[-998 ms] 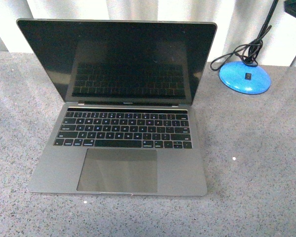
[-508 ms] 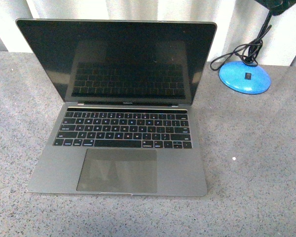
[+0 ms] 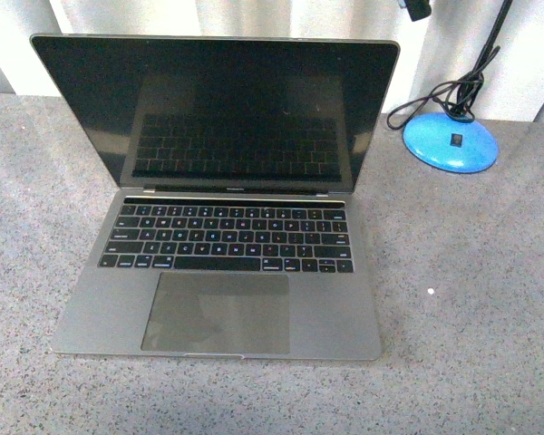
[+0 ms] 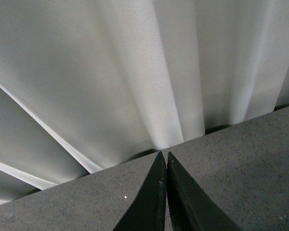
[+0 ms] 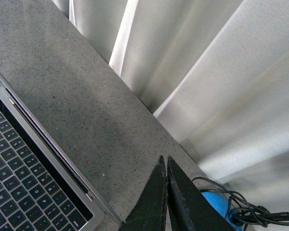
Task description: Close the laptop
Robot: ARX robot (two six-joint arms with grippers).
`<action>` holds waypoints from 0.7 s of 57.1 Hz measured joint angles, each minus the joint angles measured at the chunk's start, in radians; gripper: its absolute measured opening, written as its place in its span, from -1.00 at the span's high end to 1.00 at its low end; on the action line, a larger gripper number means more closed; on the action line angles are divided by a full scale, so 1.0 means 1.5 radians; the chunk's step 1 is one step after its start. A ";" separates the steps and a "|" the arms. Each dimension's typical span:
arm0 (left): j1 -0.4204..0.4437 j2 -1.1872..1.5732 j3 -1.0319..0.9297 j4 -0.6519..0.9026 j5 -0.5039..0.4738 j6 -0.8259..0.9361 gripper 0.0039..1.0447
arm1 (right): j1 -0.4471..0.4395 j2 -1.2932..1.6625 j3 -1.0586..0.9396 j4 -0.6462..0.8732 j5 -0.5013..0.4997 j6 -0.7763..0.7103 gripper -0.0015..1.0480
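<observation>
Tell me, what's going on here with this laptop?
A two-armed robot is meant to close the laptop, which sits open with a dark screen on a grey table. Nothing touches it yet. The right arm hovers above the table between the laptop and a blue lamp base, jaws shut. The left arm hangs near the table's edge by the curtain, jaws also shut.

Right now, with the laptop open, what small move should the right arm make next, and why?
Probably shift the right gripper sideways until it is over the top edge of the lid. The laptop stands fully open, and the shut gripper hangs beyond the lid's right corner, touching nothing, so it likely cannot press the lid down from there.
</observation>
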 joint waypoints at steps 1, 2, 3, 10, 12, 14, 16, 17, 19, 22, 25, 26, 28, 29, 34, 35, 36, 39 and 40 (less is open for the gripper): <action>0.000 0.003 0.000 -0.002 0.001 -0.001 0.94 | 0.002 0.002 0.002 0.000 0.000 -0.001 0.98; 0.000 0.003 0.000 -0.003 0.001 0.002 0.93 | 0.003 0.004 0.002 0.000 0.000 -0.001 0.98; 0.000 0.005 0.000 -0.004 0.002 0.000 0.94 | 0.004 0.006 0.004 0.000 -0.001 -0.002 0.98; -0.001 0.013 -0.001 -0.002 0.005 0.000 0.94 | 0.012 0.018 0.017 0.000 -0.002 -0.005 0.98; -0.002 0.014 -0.001 -0.001 0.005 0.000 0.94 | 0.014 0.022 0.020 0.000 -0.002 -0.006 0.98; -0.003 0.016 -0.002 0.000 0.005 0.000 0.94 | 0.017 0.025 0.024 0.000 -0.002 -0.007 0.98; -0.005 0.017 -0.003 0.000 0.008 -0.001 0.94 | 0.019 0.029 0.028 0.000 -0.002 -0.007 0.98; -0.006 0.017 -0.003 0.000 0.010 -0.001 0.94 | 0.020 0.030 0.030 -0.001 -0.002 -0.007 0.98; -0.008 0.017 -0.005 0.000 0.009 -0.001 0.94 | 0.022 0.033 0.033 -0.001 -0.002 -0.007 0.98; -0.011 0.017 -0.007 -0.001 0.014 0.000 0.94 | 0.025 0.038 0.039 -0.001 0.000 -0.007 0.98; -0.015 0.017 -0.011 -0.006 0.022 0.003 0.94 | 0.029 0.041 0.041 -0.001 0.001 -0.007 0.98; -0.016 0.017 -0.013 -0.007 0.022 0.006 0.94 | 0.030 0.042 0.041 -0.001 0.001 -0.007 0.98; -0.018 0.017 -0.016 -0.010 0.026 0.010 0.94 | 0.032 0.043 0.041 -0.001 0.001 -0.006 0.98; -0.019 0.017 -0.018 -0.014 0.028 0.015 0.94 | 0.033 0.043 0.041 -0.001 0.001 -0.006 0.98; -0.024 0.016 -0.029 -0.038 0.039 0.036 0.94 | 0.038 0.047 0.041 0.004 0.001 -0.003 0.98; -0.025 0.015 -0.031 -0.041 0.039 0.039 0.94 | 0.039 0.048 0.040 0.005 0.001 -0.003 0.98; -0.026 0.014 -0.033 -0.043 0.039 0.042 0.94 | 0.041 0.048 0.039 0.008 0.003 -0.002 0.98; -0.026 0.013 -0.037 -0.046 0.037 0.049 0.94 | 0.043 0.048 0.033 0.014 0.003 0.000 0.98; -0.026 0.013 -0.037 -0.047 0.036 0.052 0.94 | 0.044 0.048 0.031 0.016 0.003 0.001 0.98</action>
